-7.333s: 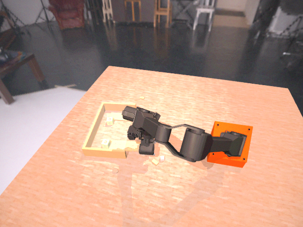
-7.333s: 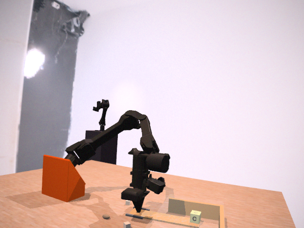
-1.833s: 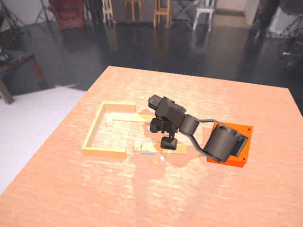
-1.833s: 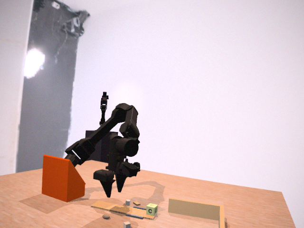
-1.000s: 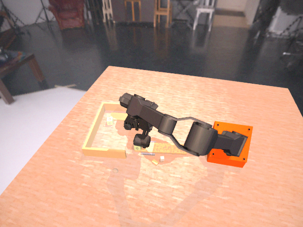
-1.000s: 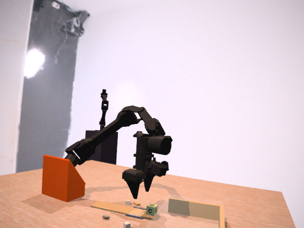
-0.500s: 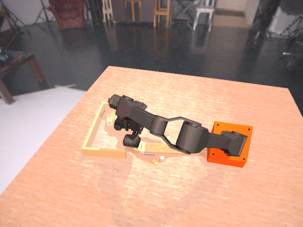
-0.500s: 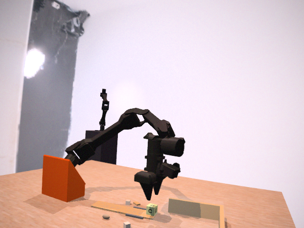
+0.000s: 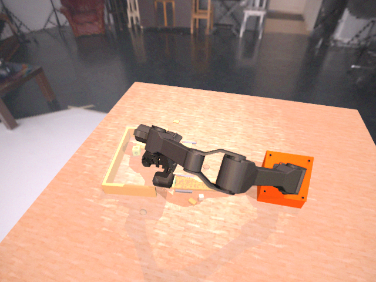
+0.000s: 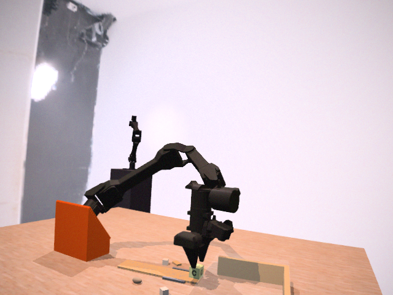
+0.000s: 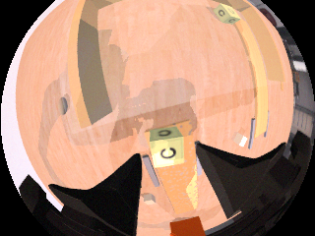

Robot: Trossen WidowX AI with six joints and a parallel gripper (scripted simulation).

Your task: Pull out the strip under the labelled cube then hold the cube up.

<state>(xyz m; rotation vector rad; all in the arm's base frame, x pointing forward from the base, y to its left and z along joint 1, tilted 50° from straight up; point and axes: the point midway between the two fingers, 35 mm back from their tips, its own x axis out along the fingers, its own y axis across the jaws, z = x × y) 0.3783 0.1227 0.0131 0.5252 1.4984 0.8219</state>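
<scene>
A pale green cube [image 10: 196, 273] [image 11: 166, 151] marked with a black C sits on the outer end of a speckled yellow strip [image 9: 194, 183] [image 10: 148, 270] [image 11: 178, 187]. The top view shows almost nothing of this cube behind the arm. My gripper [image 10: 198, 263] [image 11: 168, 152] is partly open, its fingertips low on either side of the cube, with gaps in the wrist view. Whether a tip touches it cannot be told. A second lettered cube [image 9: 136, 150] [image 11: 226, 14] stands at the outer end of another yellow strip [image 11: 261, 98].
Thin grey rails [image 9: 183, 191] [image 10: 173, 279] [image 11: 151, 171] flank the speckled strip. A low wooden wall [image 9: 113, 160] [image 10: 250, 269] [image 11: 94, 74] stands beyond the cubes. A small white block [image 9: 201, 197] [image 10: 165, 262], a yellow chip [image 9: 192, 201] [image 10: 176, 262] and pebbles [image 9: 143, 211] [image 10: 137, 280] lie around.
</scene>
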